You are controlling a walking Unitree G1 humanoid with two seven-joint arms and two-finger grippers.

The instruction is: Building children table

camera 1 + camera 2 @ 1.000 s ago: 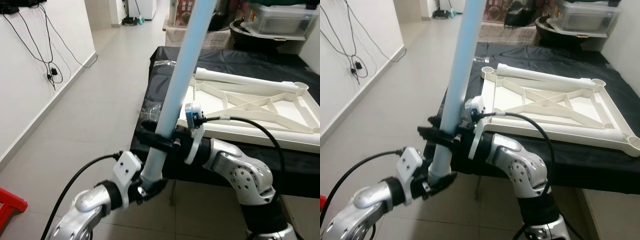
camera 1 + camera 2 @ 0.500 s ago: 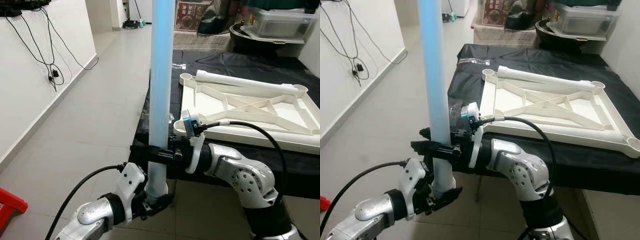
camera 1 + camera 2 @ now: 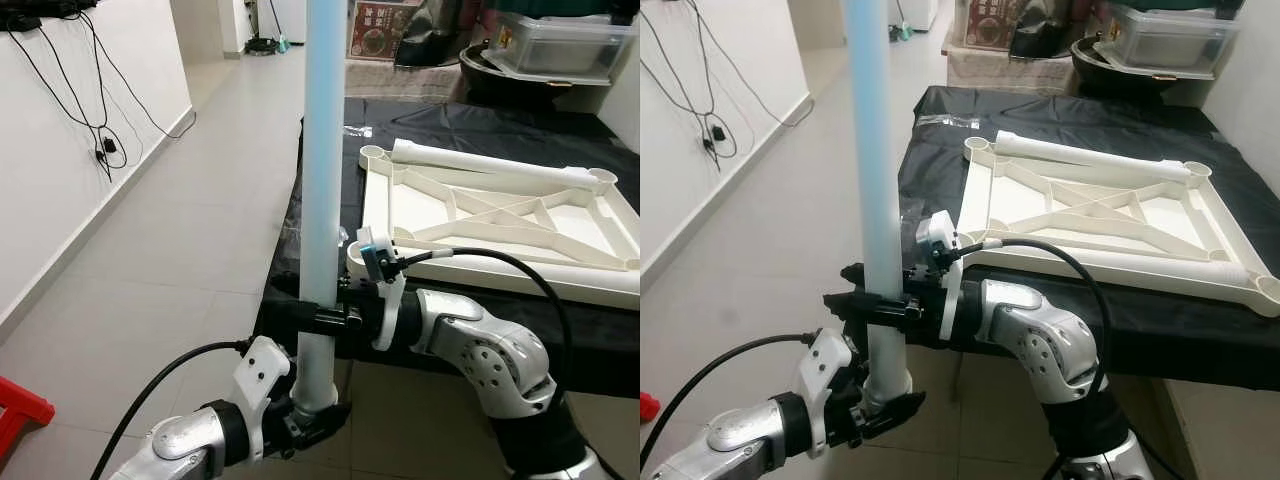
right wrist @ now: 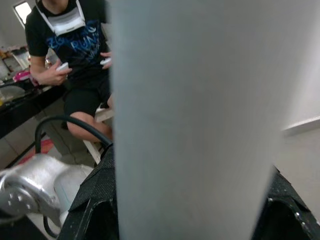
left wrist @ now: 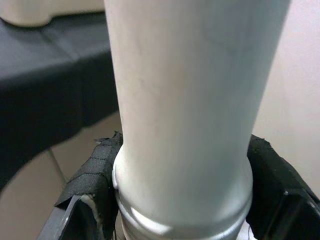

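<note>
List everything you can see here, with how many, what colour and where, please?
Legs: three; one, pale blue tube, held upright in front of the table's near corner; two, white, lying on the tabletop.
Tabletop: one, cream, lying underside up on the cloth.
Cloth: one, black, covering the surface under the tabletop.
Plastic box: one, clear, behind the cloth.
Cables: several, black, hanging down the white wall.
Red thing: one, on the floor; cannot tell what.
Person: one, black shirt, seated, in the right wrist view.
Left gripper: one, black fingers shut on the leg's bottom end.
Right gripper: one, black fingers shut on the leg just above.
</note>
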